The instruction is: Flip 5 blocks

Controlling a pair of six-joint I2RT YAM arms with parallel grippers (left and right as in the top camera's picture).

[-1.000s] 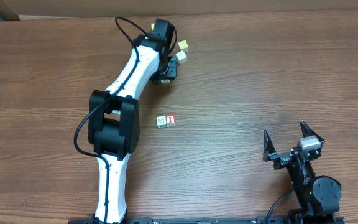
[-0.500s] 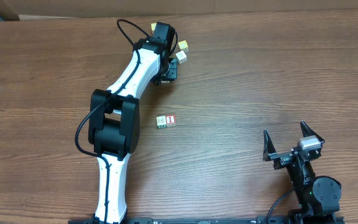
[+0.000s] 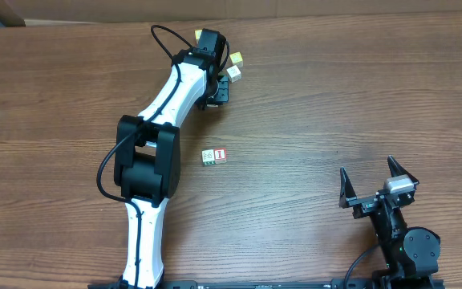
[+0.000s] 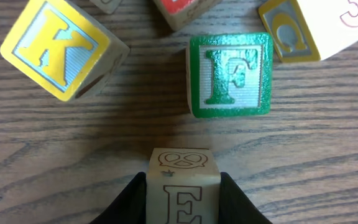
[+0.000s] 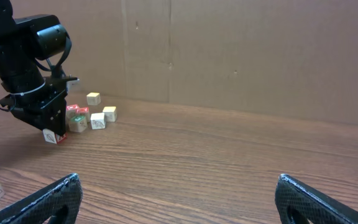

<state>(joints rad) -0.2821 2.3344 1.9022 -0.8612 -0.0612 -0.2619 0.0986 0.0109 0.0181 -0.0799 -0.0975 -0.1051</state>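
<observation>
My left gripper (image 4: 183, 182) is shut on a pale block (image 4: 183, 168) printed with an outlined "E" and a pretzel drawing; both black fingers press its sides. Just beyond it lie a green "F" block (image 4: 229, 75), a yellow "K" cube (image 4: 59, 47) and a cube with a yellow "C" (image 4: 306, 26). From overhead this gripper (image 3: 216, 91) is at the far middle, beside a yellow-topped cube (image 3: 236, 59). Two more blocks touch at the table's centre, one green-printed (image 3: 208, 156) and one with a red "I" (image 3: 220, 154). My right gripper (image 3: 379, 191) stands open near the front right, holding nothing.
A cardboard wall (image 5: 241, 56) runs along the far edge of the wooden table (image 3: 359, 96). The left arm (image 3: 163, 112) stretches from the front across the left-centre. In the right wrist view a cluster of small cubes (image 5: 86, 116) sits behind the held block.
The left wrist has shifted very slightly near the far cluster. The centre blocks and the right arm have not moved.
</observation>
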